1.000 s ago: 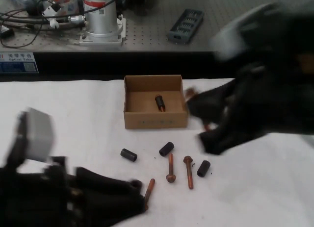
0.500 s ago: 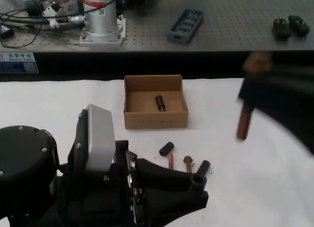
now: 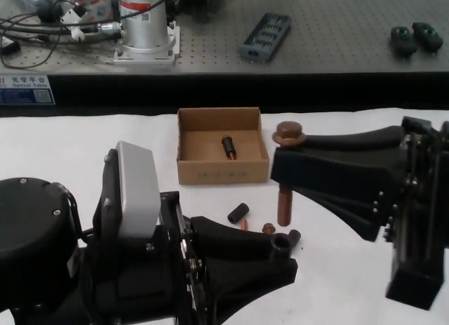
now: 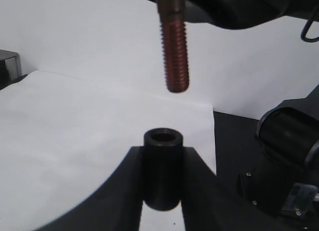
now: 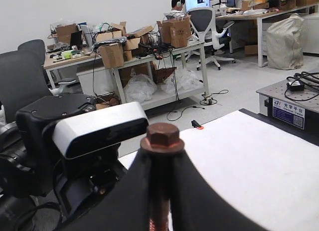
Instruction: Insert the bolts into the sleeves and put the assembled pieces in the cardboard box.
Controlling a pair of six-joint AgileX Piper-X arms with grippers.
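Observation:
My left gripper is shut on a black sleeve, which it holds upright with the bore facing up. My right gripper is shut on a copper bolt that hangs threaded end down. The bolt's tip sits a short way above the sleeve's opening and is apart from it. The bolt's hex head sticks up between the right fingers. The cardboard box stands behind both grippers, with one assembled piece inside.
On the white cloth between the box and the grippers lie a loose sleeve and two bolts, partly hidden by the left arm. Another sleeve lies beside the held one. A perforated bench with equipment runs behind.
The right arm swung in from the right and brought the bolt over the sleeve. The left arm rose from the lower left a second ago and has held the sleeve nearly still since.

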